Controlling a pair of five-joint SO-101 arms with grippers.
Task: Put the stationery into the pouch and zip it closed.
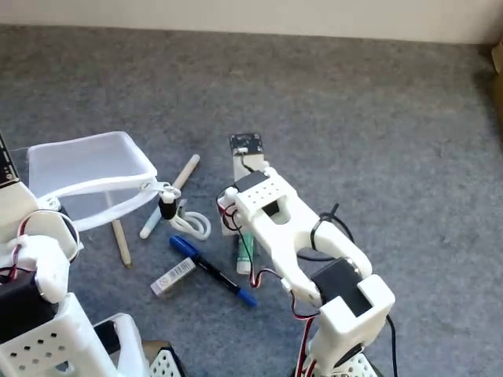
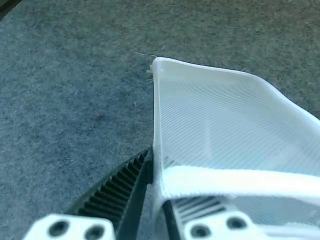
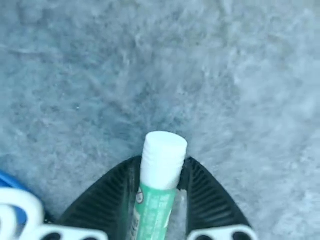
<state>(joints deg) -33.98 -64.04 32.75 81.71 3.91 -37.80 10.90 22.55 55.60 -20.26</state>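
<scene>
closest in, a green glue stick [image 3: 159, 175] with a white cap sits between the black jaws of the right gripper [image 3: 161, 162]. they are closed snug on its body and the cap pokes out from between them. whether it is off the carpet [image 1: 354, 102] yet, i can't tell. from above, it [image 1: 244, 253] lies under that arm's wrist, near the tip of the blue marker [image 1: 208, 269].

over on the left, the white mesh pouch [image 1: 94, 169] is held up by one corner. the left gripper [image 2: 157, 190] is pinched shut on its edge, beside the white band.

between pouch and glue stick lie a pencil [image 1: 122, 243], a pale pen [image 1: 182, 174], a small labelled stick [image 1: 173, 276] and a looped white cord [image 1: 192, 224], all close together. beyond them grey carpet runs wide to the back, up to a pale wall [image 1: 314, 16].
</scene>
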